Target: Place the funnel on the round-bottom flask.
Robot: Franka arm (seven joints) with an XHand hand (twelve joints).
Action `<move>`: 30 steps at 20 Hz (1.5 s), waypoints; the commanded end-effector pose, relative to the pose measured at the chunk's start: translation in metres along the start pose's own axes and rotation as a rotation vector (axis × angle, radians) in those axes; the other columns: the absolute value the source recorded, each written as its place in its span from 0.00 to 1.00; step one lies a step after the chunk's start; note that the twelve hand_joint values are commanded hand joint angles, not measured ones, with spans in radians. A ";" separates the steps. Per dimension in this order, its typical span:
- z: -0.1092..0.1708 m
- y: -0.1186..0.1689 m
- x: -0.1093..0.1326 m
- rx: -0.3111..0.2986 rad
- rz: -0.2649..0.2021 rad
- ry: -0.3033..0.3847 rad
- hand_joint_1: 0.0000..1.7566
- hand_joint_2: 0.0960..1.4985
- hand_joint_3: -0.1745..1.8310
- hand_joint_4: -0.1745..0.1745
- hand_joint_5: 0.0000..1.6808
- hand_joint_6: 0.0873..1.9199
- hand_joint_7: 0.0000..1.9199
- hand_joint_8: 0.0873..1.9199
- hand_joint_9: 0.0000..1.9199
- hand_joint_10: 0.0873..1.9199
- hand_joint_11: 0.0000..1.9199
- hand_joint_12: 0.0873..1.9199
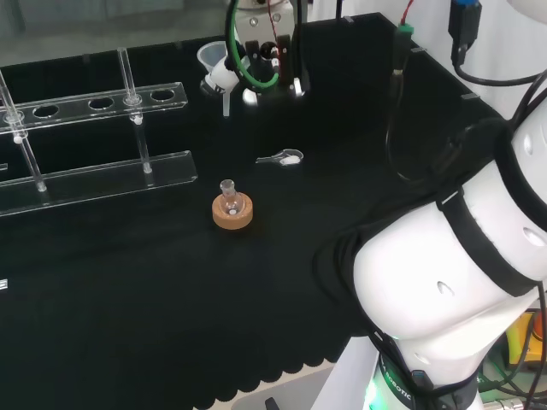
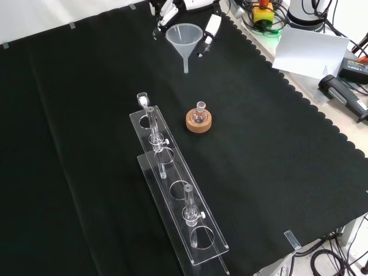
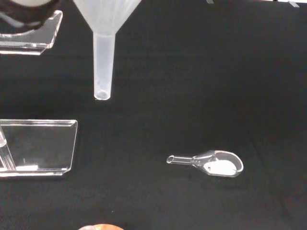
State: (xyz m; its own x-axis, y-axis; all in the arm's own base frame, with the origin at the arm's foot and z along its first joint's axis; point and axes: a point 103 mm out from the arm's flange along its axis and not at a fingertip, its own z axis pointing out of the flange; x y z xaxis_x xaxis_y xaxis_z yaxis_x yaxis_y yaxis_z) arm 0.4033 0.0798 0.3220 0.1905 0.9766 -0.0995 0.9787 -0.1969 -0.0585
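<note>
A clear plastic funnel (image 1: 214, 58) hangs upright above the cloth, stem down, with the hand (image 1: 227, 73) shut on its rim. In the front view the funnel (image 2: 184, 38) sits between the hand's (image 2: 167, 11) fingers (image 2: 211, 26) at the far end of the cloth. A small round-bottom flask (image 2: 200, 113) stands on a cork ring (image 2: 198, 122) nearer the middle, well apart from the funnel. In the head view the flask (image 1: 228, 196) and cork ring (image 1: 233, 213) lie nearer than the funnel. The wrist view shows the funnel's stem (image 3: 103, 62) and the cork ring's edge (image 3: 98, 226).
A long clear test-tube rack (image 2: 175, 190) stands beside the flask, at the left in the head view (image 1: 94, 141). A small glass scoop with white powder (image 1: 284, 158) lies between funnel and flask; the wrist view shows the scoop (image 3: 211, 163). Cables (image 1: 397, 102) lie off the cloth.
</note>
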 end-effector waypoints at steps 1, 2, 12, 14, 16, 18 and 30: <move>0.018 -0.005 0.003 -0.012 0.026 0.016 0.45 0.46 0.42 0.63 0.47 0.12 0.52 0.21 0.42 0.14 0.00 0.72; 0.022 -0.006 0.005 -0.013 0.023 0.002 0.45 0.46 0.42 0.63 0.47 0.13 0.52 0.21 0.42 0.14 0.00 0.72; 0.048 -0.011 0.016 0.034 -0.022 -0.043 0.46 0.46 0.42 0.64 0.48 0.14 0.52 0.21 0.42 0.14 0.00 0.72; 0.054 -0.013 0.021 0.044 -0.029 -0.047 0.46 0.46 0.42 0.65 0.48 0.14 0.52 0.21 0.42 0.14 0.00 0.72; 0.059 -0.014 0.023 0.055 -0.032 -0.048 0.46 0.46 0.42 0.65 0.48 0.14 0.52 0.21 0.42 0.14 0.00 0.72; 0.064 -0.014 0.024 0.065 -0.029 -0.044 0.46 0.46 0.42 0.65 0.48 0.14 0.52 0.21 0.42 0.14 0.00 0.72; 0.086 -0.015 0.022 0.094 -0.042 -0.043 0.46 0.46 0.42 0.65 0.48 0.15 0.52 0.21 0.42 0.14 0.00 0.72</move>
State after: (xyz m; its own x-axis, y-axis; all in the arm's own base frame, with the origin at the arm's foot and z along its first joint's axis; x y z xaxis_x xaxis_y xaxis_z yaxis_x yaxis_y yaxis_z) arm 0.3867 0.0971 0.2422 0.1547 0.9790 -0.1327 0.9737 -0.1738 -0.1473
